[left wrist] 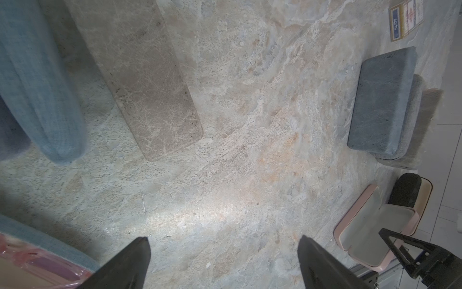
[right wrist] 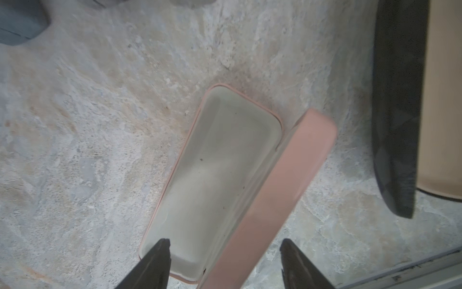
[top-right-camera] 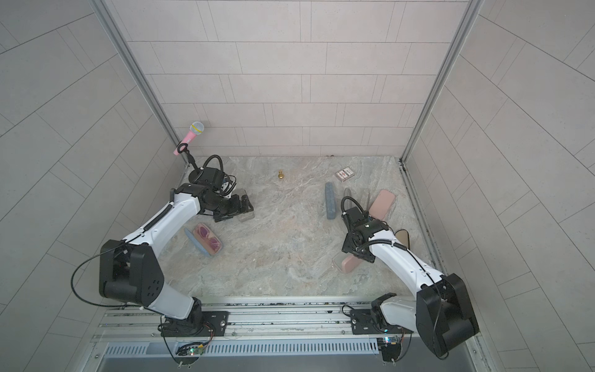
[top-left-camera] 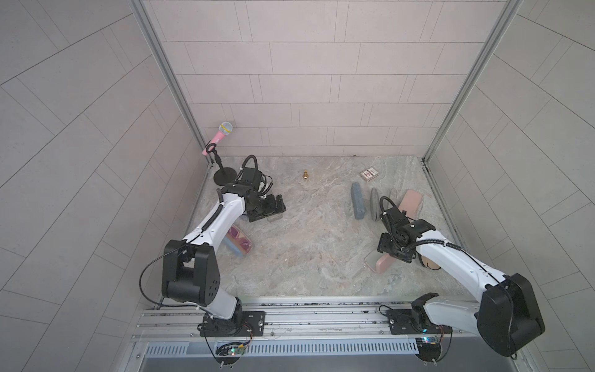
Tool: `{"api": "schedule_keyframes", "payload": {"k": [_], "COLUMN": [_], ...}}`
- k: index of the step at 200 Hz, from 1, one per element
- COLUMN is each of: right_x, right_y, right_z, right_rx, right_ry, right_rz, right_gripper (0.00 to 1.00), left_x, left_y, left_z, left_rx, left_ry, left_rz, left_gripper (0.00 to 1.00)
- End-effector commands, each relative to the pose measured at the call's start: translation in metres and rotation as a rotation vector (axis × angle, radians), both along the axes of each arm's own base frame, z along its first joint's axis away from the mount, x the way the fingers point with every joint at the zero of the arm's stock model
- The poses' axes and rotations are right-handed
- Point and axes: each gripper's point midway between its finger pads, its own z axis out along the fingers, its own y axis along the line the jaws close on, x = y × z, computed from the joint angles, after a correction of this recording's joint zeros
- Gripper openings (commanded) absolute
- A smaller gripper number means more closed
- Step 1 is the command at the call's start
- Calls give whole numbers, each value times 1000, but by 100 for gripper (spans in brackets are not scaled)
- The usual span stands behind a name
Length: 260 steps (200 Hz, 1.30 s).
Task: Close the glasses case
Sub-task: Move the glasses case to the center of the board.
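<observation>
My right tool (right wrist: 226, 252) pointed down at the bench (right wrist: 87, 150) with its jaws standing well apart. Up between them rose the pink lid (right wrist: 287, 175) of the glasses case (right wrist: 217, 162), and I saw a gap on either side of it, so nothing was gripped. The case was open. Its pale grey tray lay flat on the bench and the lid tilted up from the long hinge side. In both top views the case (top-left-camera: 383, 265) sat at the front right of the bench, partly hidden under the tool's wrist. The right arm (top-left-camera: 457, 261) reached in from the front rail, its forearm slanting across toward the case and the wrist bent downward. A black-and-tan case (right wrist: 397, 112) lay near the pink one, clear of it.

My left tool (left wrist: 222, 250) was spread wide with only bare bench between its fingers. The left arm (top-right-camera: 164, 215) stretched toward the back left, its wrist turned toward the middle. A marbled grey case (left wrist: 150, 87) lay flat ahead of that tool. Pink sunglasses (top-right-camera: 207, 240) rested in a blue case (top-right-camera: 193, 240) just beside the forearm.
</observation>
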Motion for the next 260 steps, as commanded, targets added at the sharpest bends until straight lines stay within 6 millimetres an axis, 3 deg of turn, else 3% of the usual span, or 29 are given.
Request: {"api": "schedule_keyframes", "payload": {"k": [1, 27, 49, 100, 146, 204, 260], "right_x": [-2, -2, -4, -5, 8, 39, 59], "right_y": [2, 3, 5, 20, 72, 161, 196], "right_z": [-7, -8, -8, -5, 5, 16, 6], "right_rx": [20, 29, 38, 72, 100, 168, 215], "right_ry": [3, 4, -1, -27, -48, -69, -40], "right_rz": [-31, -36, -37, -9, 137, 400, 494], "right_gripper": [61, 41, 30, 23, 22, 22, 22], "left_x": [-3, -3, -3, -3, -4, -6, -11], "left_y": [1, 1, 1, 1, 2, -2, -15], "left_z": [-2, -2, -2, -2, -6, -14, -20], "left_rx": [3, 0, 2, 3, 14, 21, 41], "left_ry": [5, 6, 7, 8, 18, 46, 63], "left_rz": [-6, -7, -6, -5, -6, -22, -59], "left_gripper": [100, 100, 100, 100, 100, 100, 100]}}
